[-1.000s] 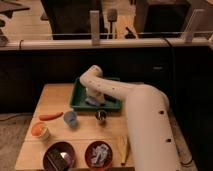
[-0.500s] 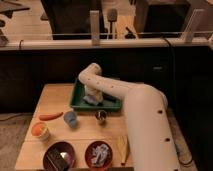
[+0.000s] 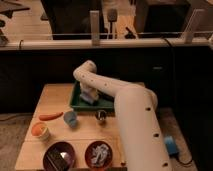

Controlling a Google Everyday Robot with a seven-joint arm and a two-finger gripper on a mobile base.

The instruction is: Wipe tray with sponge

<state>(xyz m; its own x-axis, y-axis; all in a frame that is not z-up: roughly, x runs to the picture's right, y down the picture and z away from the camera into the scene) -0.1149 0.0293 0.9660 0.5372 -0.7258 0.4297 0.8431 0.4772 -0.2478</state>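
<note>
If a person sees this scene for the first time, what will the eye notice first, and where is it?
The large white arm catches the eye first: it sweeps from the lower right over the wooden table, with its pincer down inside the dark green tray at the table's far side. Next come two reddish bowls at the near edge, and an orange carrot-like thing near the left edge.
</note>
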